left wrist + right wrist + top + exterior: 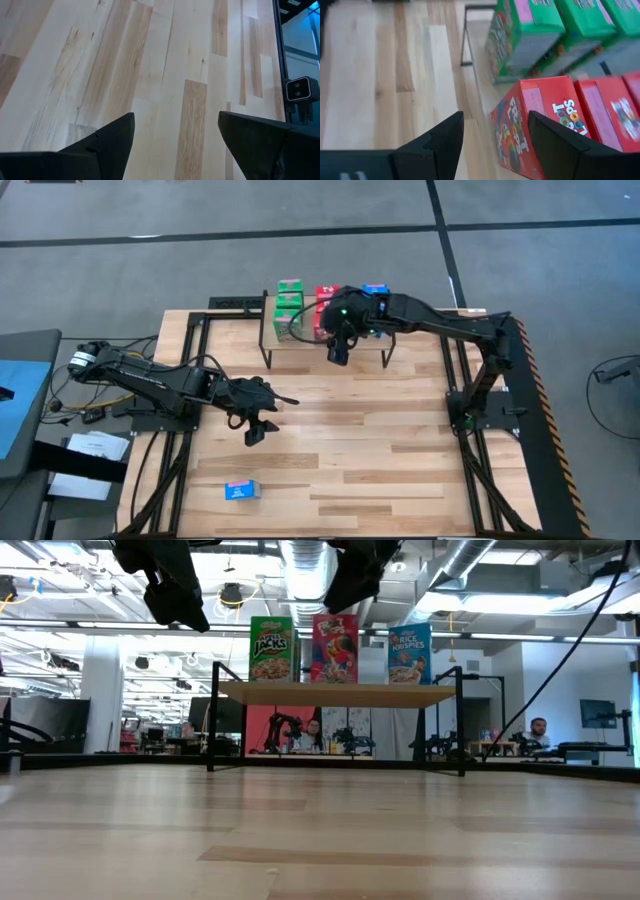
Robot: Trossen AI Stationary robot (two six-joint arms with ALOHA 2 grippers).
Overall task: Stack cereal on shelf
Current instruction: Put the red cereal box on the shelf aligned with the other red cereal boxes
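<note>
The shelf (300, 340) stands at the table's far middle on thin black legs; it also shows in the low view (340, 693). Green boxes (540, 25), red boxes (555, 115) and blue boxes (409, 653) stand upright on its board in rows. One more blue box (240, 491) lies flat on the tabletop near the front left. My right gripper (495, 125) is open and hangs above the shelf's near edge, over the front red box (325, 298), touching nothing. My left gripper (175, 125) is open and empty above bare tabletop, left of centre (262, 425).
The shelf's black legs (465, 35) stand on the slatted tabletop (380, 440). A black frame (480, 410) runs along the table's sides. Beyond the table, in the low view, are desks and seated people (538, 730).
</note>
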